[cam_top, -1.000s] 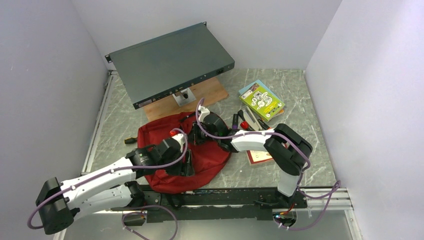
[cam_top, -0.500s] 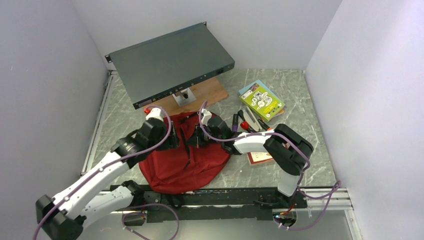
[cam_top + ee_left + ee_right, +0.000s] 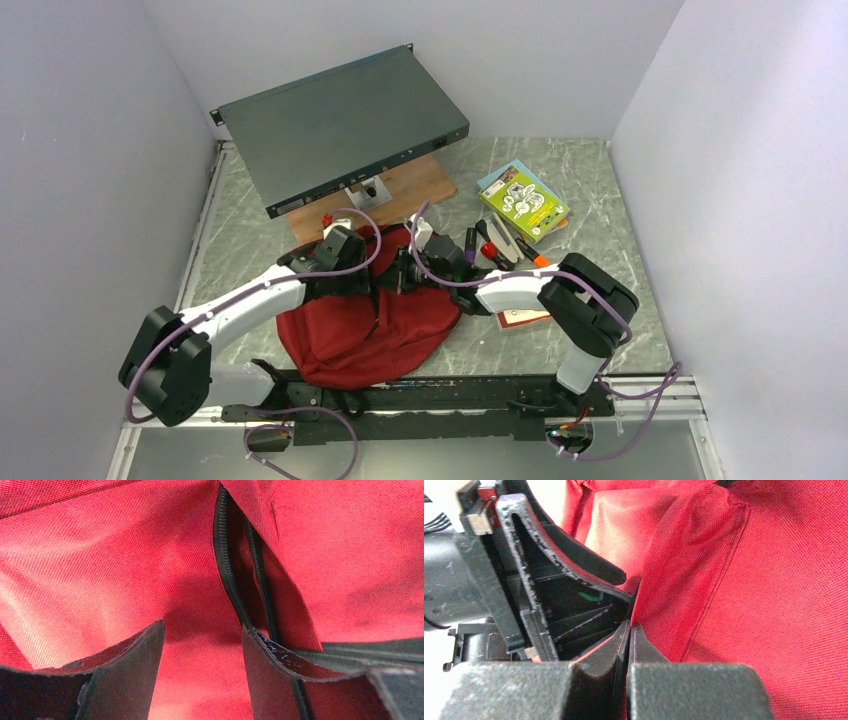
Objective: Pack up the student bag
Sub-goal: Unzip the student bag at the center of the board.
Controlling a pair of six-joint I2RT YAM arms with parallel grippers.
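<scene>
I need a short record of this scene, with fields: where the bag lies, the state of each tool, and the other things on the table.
bag: student bag, dark red, lying on the table by the arm bases
left tool: open, over red fabric beside a black zipper
right tool: shut, pinching a fold of the bag fabric
behind bag: dark-grey rack unit, propped above a wooden board
right of bag: markers, green book

Robot lab cell; bare white walls [image 3: 80, 150], marble-patterned table [image 3: 600, 220], rack unit [image 3: 340, 125]
</scene>
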